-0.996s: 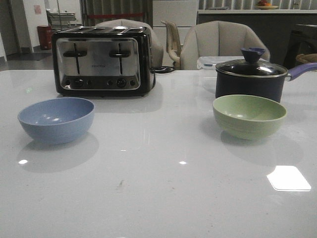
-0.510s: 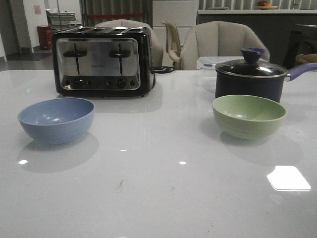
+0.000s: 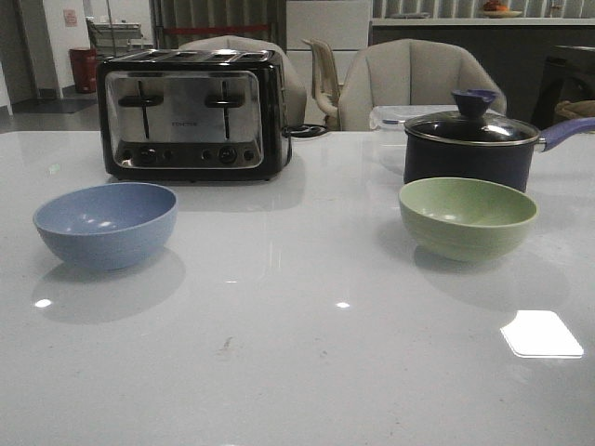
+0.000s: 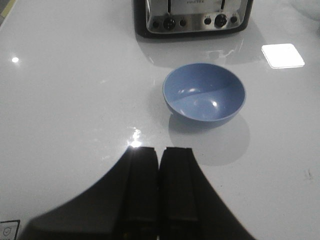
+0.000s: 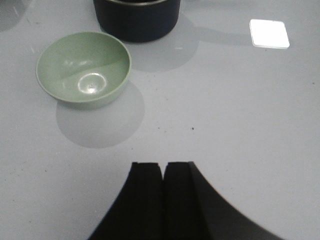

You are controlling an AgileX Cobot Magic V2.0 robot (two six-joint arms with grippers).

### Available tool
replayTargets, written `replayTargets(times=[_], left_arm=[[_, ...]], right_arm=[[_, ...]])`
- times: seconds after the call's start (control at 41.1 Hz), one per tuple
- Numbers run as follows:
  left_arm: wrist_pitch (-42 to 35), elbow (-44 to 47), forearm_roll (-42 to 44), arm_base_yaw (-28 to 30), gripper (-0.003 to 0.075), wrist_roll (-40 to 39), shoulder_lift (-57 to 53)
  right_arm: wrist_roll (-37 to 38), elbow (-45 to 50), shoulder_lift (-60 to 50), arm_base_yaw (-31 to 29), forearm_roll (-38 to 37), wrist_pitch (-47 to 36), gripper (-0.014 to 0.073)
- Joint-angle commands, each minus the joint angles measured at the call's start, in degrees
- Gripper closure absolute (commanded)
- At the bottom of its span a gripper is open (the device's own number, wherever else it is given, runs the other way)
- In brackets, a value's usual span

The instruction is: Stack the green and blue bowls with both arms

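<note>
The dusty blue bowl [image 3: 105, 224] sits upright and empty on the left of the white table; the left wrist view shows this blue bowl [image 4: 204, 93] too. The pale green bowl [image 3: 468, 216] stands upright and empty on the right, in front of the saucepan, and the green bowl [image 5: 83, 69] shows in the right wrist view. My left gripper [image 4: 160, 148] is shut, empty, above bare table short of the blue bowl. My right gripper [image 5: 163, 164] is shut, empty, apart from the green bowl. Neither arm shows in the front view.
A black and silver toaster [image 3: 191, 113] stands behind the blue bowl. A dark navy lidded saucepan [image 3: 474, 141] with a purple handle is right behind the green bowl. Chairs [image 3: 414, 79] line the table's far edge. A bright light patch [image 3: 541, 334] reflects near the front right.
</note>
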Motion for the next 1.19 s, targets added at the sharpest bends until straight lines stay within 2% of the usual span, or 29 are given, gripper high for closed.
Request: replayTargets(times=[0.0,0.073,0.146,0.17,0.267,0.316,0.389,0.51,0.68,0.923,1.166], left_arm=[[-4.1,-1.5,-0.3,-0.2,0.0622,-0.1,1.3],[-4.1,-1.5,-0.3,-0.2,0.0613,-0.4,1.7],[-4.1,-1.5,-0.3,-0.2,0.0552,-0.5,2.1],[-4.1,-1.5,-0.3,-0.2,0.0517,-0.5,2.3],[-4.4,-1.5,-0.3,-0.2,0.0281,-0.5,2.8],[-4.4,-1.5,-0.3,-0.2,0.0172,-0.5,3.2],[-4.4,-1.5,-0.3,-0.2,0.0085,-0.4,3.9],[-4.9,-1.5,-2.2,-0.6,0.0086,1.4,5.2],[-7.2,-1.5,-5.7,-6.4,0.0086,7.2,7.0],[-10.8,-1.5,-5.7,-15.5,0.0086,7.2,8.0],[-13.4,-1.5,-5.7,-19.1,0.0086,7.2,8.2]], right_arm=[[-0.3,-1.8,2.1,-0.2,-0.9,-2.8,0.0546],[-0.3,-1.8,3.8,-0.2,-0.9,-2.3,0.0515],[-0.3,-1.8,5.1,-0.2,-0.9,-2.6,0.0408],[-0.3,-1.8,5.5,-0.2,-0.9,-2.7,0.0347],[-0.3,-1.9,7.1,-0.2,-0.9,-3.5,0.0136],[-0.3,-2.2,7.9,-0.2,-0.4,-3.5,0.0057],[-0.3,-3.4,9.8,-0.2,1.5,-2.9,0.0010],[-0.3,-7.0,14.7,-0.2,4.3,-1.8,0.0026],[-0.3,-13.8,23.8,-0.2,6.3,-0.8,0.0027],[-0.3,-25.3,39.0,-0.2,8.6,2.8,0.0027],[-2.6,-36.2,54.0,-0.2,12.6,5.5,0.0027]])
